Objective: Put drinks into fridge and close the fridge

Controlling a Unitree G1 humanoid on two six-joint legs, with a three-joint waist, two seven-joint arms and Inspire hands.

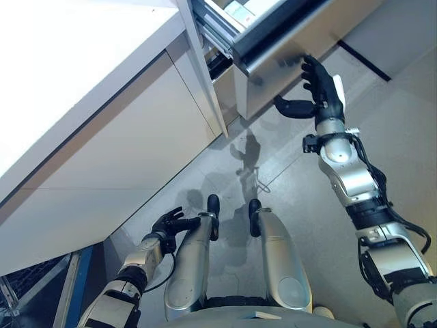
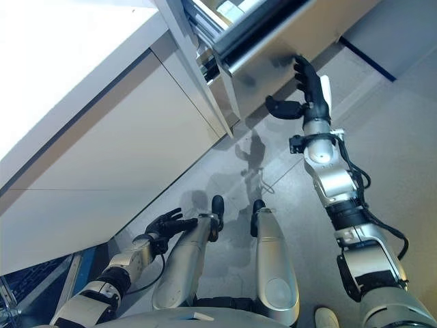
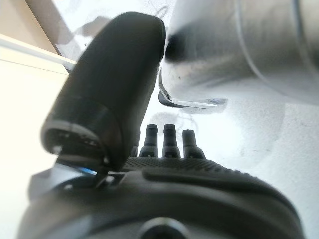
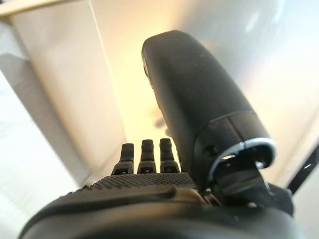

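Right hand [image 1: 321,92], fingers straight, has its fingertips at the fridge drawer [image 1: 287,58] front, which stands pulled out of the white cabinet [image 1: 102,137]. Drinks aren't clearly visible; closing remains. Left hand [image 1: 169,224] hangs relaxed below.

Silver-grey arms, dark hands, black fingers [image 1: 313,74]

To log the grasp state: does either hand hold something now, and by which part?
Nothing is held. The right hand has the tips of its straight fingers at the front panel of the open fridge drawer. The left hand hangs empty and relaxed, low beside the robot.
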